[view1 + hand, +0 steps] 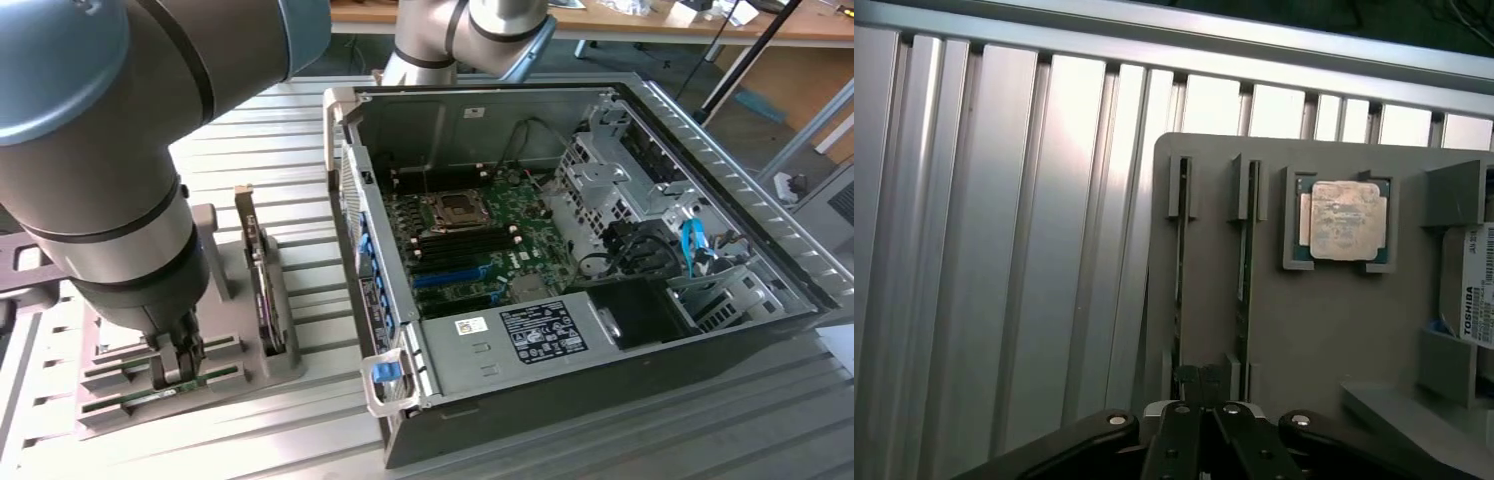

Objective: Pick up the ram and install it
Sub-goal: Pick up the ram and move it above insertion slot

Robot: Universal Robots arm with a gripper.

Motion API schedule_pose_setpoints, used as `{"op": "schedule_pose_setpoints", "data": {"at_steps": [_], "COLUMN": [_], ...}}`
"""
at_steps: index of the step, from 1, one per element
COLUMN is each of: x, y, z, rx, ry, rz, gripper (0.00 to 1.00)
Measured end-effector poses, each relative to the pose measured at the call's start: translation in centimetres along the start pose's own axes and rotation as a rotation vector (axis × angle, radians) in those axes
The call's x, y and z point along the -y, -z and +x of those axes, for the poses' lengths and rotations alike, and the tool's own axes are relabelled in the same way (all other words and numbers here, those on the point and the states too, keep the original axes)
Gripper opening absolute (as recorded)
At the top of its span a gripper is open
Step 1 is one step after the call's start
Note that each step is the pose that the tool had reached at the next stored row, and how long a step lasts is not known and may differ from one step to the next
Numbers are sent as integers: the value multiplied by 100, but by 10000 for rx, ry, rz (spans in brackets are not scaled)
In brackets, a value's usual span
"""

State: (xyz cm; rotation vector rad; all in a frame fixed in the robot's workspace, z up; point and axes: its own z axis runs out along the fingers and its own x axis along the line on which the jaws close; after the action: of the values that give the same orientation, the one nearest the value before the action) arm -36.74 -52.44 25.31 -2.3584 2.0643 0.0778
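Ram [207,378] [1178,270]: on edge in a narrow slot of a grey holder [280,368] [1304,330], the slot closest to that holder's edge. Right at its upper edge, the tool [184,362] [1200,382], fingers drawn together with no gap between them. Impossible to tell whether pinching the green board or merely meeting over it. Pointed straight down from a vertical wrist, with the thick grey arm [107,200] rising through the exterior view's left foreground and a further joint [467,30] bent behind the case.

In the neighbouring slot, parallel and just beside, a second stick [1246,260]. Further in on the holder, a square processor chip [1344,220] seated in a shallow nest, then a labelled hard drive [1479,290] beyond it.

Under the holder, a ribbed aluminium table [254,130] [1004,250]. Toward the exterior view's right on the same table, an open computer case [721,130], with a green motherboard [467,240] flat inside and a power supply [534,335] along the near wall.
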Motion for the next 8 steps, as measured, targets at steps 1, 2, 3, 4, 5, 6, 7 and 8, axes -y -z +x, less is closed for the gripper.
{"op": "schedule_pose_setpoints", "data": {"at_steps": [1,2,3,4,5,6,7,8], "x": [-1,-1,-2,-2,-2,-3,-3,-3], "y": [-17,-37,-51,-66,-82,-97,-112,-126], "z": [7,16,22,28,35,41,47,52], "rx": [0,-1,0,0,0,0,0,-1], "ry": [23,58,83,108,136,161,187,209], "rz": [-9,-17,-21,-27,-32,-36,-41,-46], "gripper": [11,11,11,11,11,11,11,11]}}
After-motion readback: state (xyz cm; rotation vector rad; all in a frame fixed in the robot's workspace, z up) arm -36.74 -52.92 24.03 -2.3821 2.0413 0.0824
